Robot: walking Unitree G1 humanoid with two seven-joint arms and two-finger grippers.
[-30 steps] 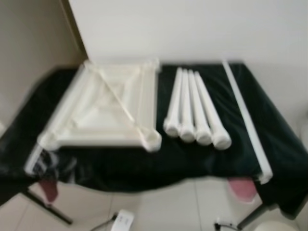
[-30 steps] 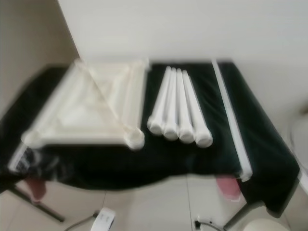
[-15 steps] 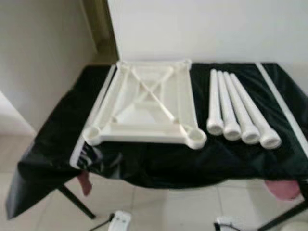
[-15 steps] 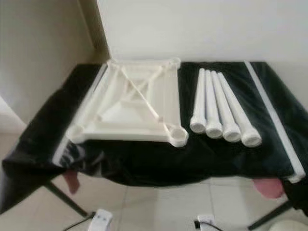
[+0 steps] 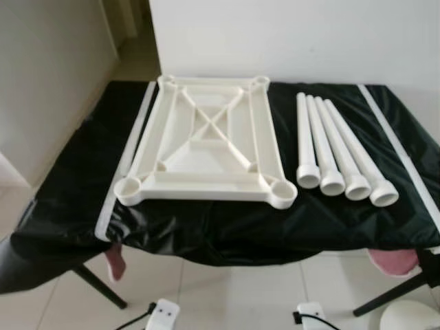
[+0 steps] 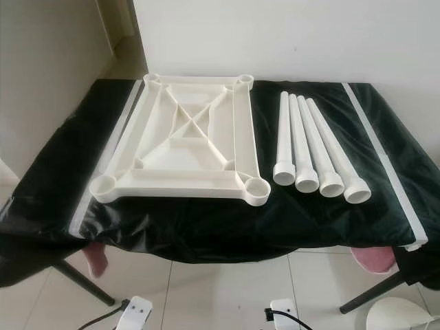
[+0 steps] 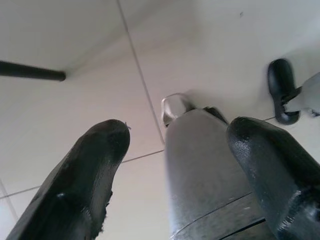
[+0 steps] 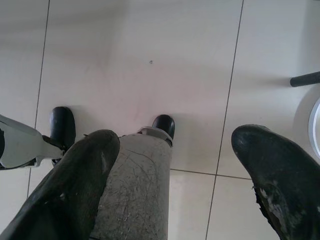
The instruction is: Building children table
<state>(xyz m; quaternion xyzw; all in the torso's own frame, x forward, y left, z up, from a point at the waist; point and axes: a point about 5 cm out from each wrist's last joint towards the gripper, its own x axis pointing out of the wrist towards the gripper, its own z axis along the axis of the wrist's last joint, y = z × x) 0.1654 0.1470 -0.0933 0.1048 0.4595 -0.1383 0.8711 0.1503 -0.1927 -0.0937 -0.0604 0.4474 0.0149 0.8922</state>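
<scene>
Four white table legs (image 6: 309, 148) lay side by side on the counter (image 6: 206, 220), their wide socket ends toward the near edge and fanned slightly apart, their thin ends close together at the far side; the counter was draped in a glossy black cover (image 5: 62, 206) that hung over the near edge and sagged at the robot's left. Just beside the legs, to their left, the white tabletop (image 6: 182, 141) lay upside down, its ribbed underside and crossed braces facing up, with a round socket at each of its corners; it did not touch the legs. Pale strips (image 6: 378, 158) ran along the cover near both side edges. Below the counter, over the tiled floor (image 6: 220, 295), were the robot's own two white arms with cables, dark metal counter legs, and something pink at either side.

Both arms hung low over the floor; the left gripper (image 7: 175, 165) had its two black fingers spread with nothing between them but the robot's own silver leg beyond; the right gripper (image 8: 175, 175) was likewise released and empty above the tiles.
</scene>
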